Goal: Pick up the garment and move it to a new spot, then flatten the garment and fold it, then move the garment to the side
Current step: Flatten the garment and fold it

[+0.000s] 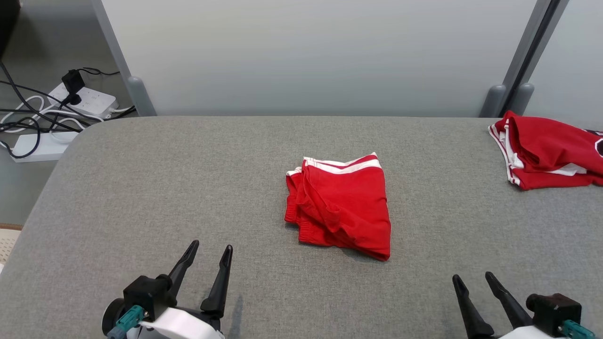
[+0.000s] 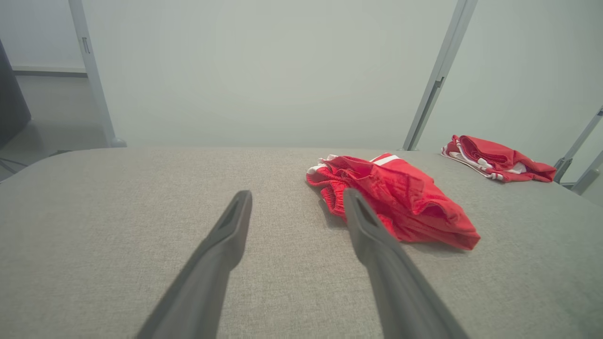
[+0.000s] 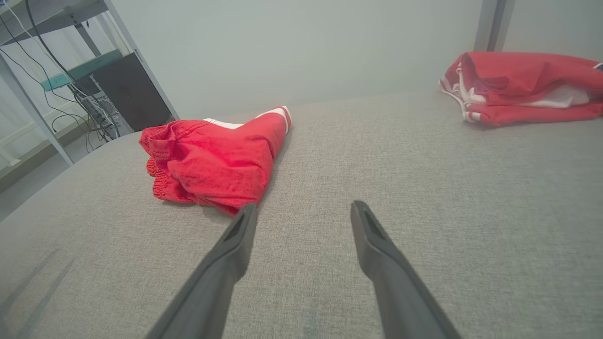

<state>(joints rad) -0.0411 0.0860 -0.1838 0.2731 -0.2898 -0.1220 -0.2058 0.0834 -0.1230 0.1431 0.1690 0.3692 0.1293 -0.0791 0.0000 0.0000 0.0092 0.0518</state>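
Nearest us, we are holding the left gripper (image 1: pixel 211 245) and the right gripper (image 1: pixel 471 276) low over the near edge of the desk (image 1: pixel 141 188), each with its fingers spread apart and gripping nothing. Midway across, the garment (image 1: pixel 341 207) is lying in a loose, rumpled double layer, well apart from both. We are judging that this fits either a bundle waiting for flattening or a rough fold waiting for its shift aside. Its slightly longer axis is running away from us, white-striped hem pointing far, gathered waistband facing left. Farther right, a second red garment (image 1: pixel 546 150) is sitting at the desk's edge.
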